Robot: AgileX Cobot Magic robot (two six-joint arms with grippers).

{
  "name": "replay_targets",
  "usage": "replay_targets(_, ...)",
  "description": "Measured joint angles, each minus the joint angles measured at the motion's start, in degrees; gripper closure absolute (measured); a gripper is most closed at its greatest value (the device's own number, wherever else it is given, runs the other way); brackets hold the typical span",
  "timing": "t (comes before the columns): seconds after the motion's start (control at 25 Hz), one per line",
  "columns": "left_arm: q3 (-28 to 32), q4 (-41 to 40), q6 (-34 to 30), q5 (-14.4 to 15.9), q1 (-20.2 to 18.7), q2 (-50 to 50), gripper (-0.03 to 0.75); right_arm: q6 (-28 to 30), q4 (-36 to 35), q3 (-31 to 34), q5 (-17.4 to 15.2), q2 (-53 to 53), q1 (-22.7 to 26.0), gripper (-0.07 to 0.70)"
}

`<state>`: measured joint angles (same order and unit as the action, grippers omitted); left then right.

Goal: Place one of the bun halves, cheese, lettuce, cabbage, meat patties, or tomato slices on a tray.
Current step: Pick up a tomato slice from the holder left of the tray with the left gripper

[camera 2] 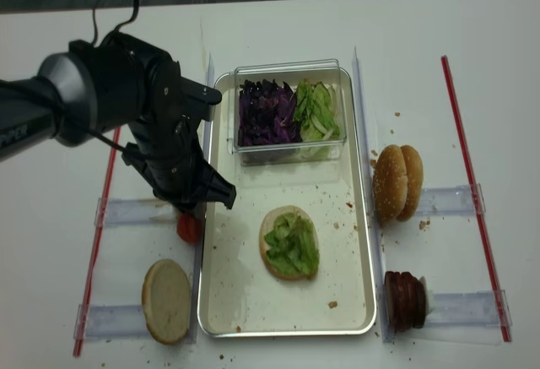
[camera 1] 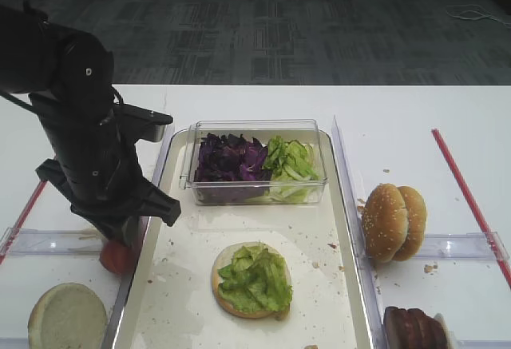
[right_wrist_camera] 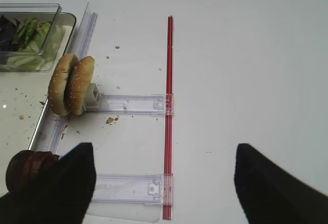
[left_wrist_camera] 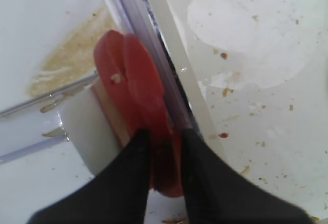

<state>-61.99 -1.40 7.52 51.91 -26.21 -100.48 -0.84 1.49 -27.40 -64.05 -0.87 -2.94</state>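
- Left pincer (left_wrist_camera: 163, 157): both black fingers are clamped on either face of an upright tomato slice (left_wrist_camera: 148, 106), gripping its near edge. The slice stands with other tomato slices (camera 1: 118, 255) on a white holder (left_wrist_camera: 87, 131), just outside the tray's left rim.
- Tray (camera 1: 156, 285): at the middle of the tabletop (camera 1: 399, 109). It carries a flat bun half topped with lettuce (camera 1: 254, 279), well clear of the left pincer, and a clear box (camera 1: 255, 191) at the far end with purple cabbage (camera 1: 227, 159) beside more green leaves.
- A pale cut bun half (camera 1: 67, 317) lies on the tabletop left of the tray, near the tomatoes.
- Right pincer (right_wrist_camera: 164, 183): fingers stand wide apart, holding nothing, above the tabletop. Seeded bun halves (right_wrist_camera: 72, 84) and meat patties (right_wrist_camera: 28, 167) stand on edge right of the tray.
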Motion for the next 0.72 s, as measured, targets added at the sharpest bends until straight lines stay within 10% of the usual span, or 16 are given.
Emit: replay_targets(0.72,-3.2,-1.1,0.4,2.2,0.0,3.3,0.660,0.0,0.0,0.0,0.0,0.0,0.0,0.042)
